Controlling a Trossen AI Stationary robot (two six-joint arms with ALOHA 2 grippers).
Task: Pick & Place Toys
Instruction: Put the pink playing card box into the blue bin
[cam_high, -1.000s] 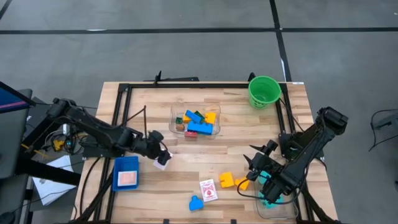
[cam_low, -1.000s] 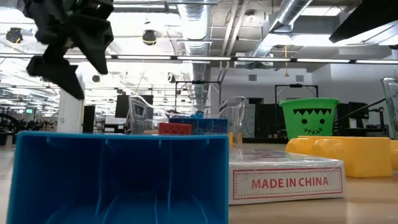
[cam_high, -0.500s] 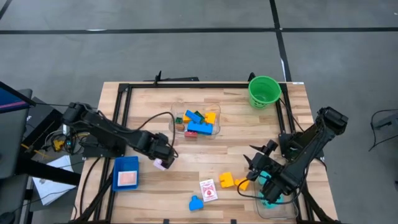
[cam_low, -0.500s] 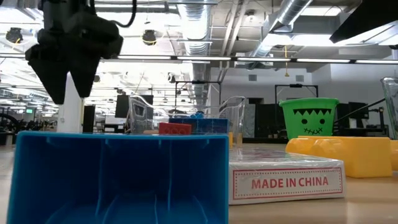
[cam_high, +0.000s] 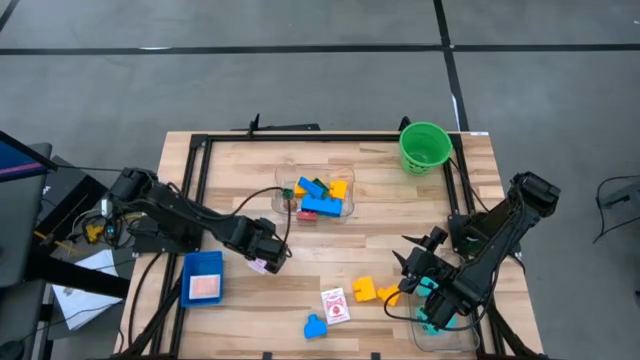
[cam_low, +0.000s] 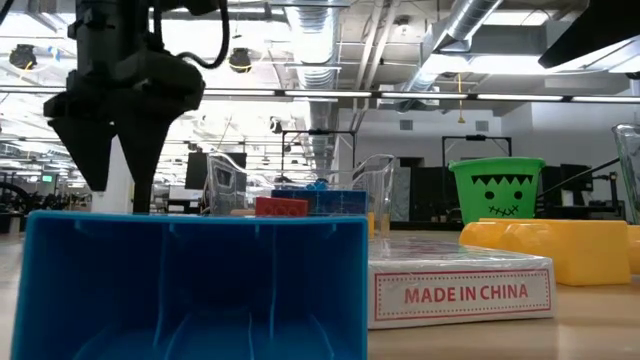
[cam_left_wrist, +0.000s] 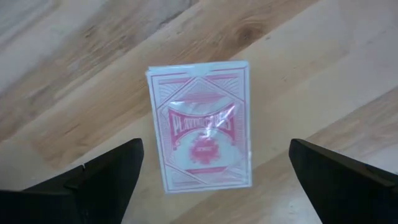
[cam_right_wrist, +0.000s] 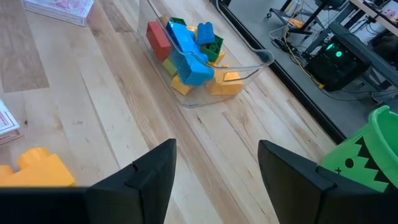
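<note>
Okay, left gripper (cam_left_wrist: 211, 171) hangs right over the card pack (cam_left_wrist: 202, 124) lying flat on the table (cam_high: 400, 215), jaws wide apart, nothing held. I'd drop straight down, centre the pack btwn the fingers, then close on its long edges. Right gripper (cam_high: 403, 246) waits by the table's right edge, jaws partly apart, empty.

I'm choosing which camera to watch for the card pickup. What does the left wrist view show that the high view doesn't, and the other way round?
Only the left wrist view: the red-and-white card deck seen face-on, lying flat on bare wood between the open left gripper fingers, untouched.

Only the high view: the whole layout, with the clear tub of bricks, the green bucket, the blue tray, a second card deck, loose yellow bricks, and the right gripper waiting near them.

Both: the left gripper over that deck on the wooden table.
</note>
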